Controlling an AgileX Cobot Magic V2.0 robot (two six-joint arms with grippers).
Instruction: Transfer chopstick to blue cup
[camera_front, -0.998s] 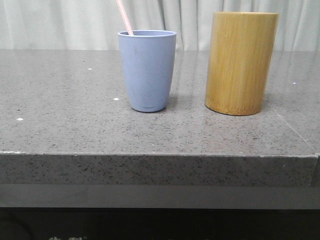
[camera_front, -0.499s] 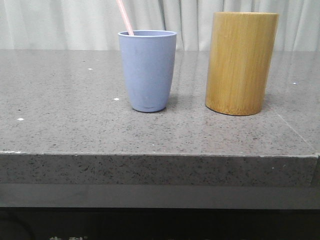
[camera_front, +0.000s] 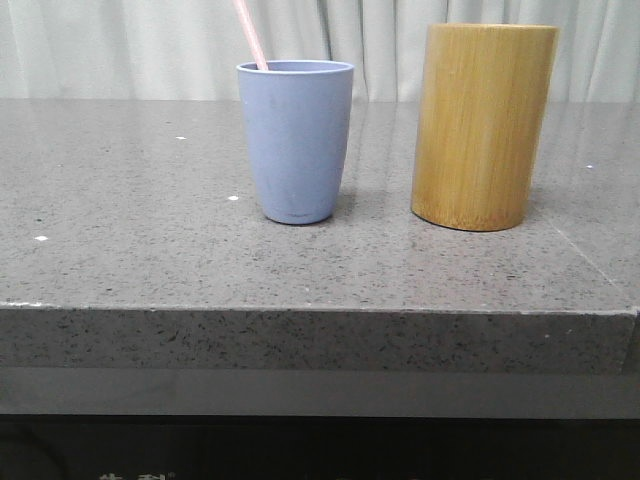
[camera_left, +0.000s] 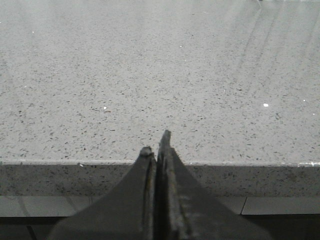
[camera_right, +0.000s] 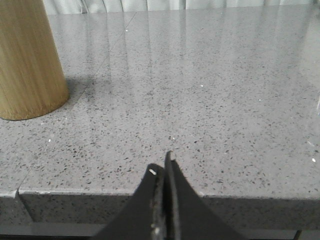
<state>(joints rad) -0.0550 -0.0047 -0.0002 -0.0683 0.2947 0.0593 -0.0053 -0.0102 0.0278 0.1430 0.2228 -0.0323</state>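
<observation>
Chopstick (camera_front: 251, 34) stands inside the blue cup (camera_front: 295, 140), leaning toward the robot's left against the rim, just as it did a second ago. The cup sits upright on the grey speckled tabletop (camera_front: 150, 250); it has shifted only a hair to the right since then. Near it, apart on its right, stands the taller bamboo cylinder (camera_front: 483, 125), unmoved. The left claw (camera_left: 156, 150) is clenched on nothing at the tabletop's front edge; the right claw (camera_right: 161, 172) likewise, fingers pressed together.
</observation>
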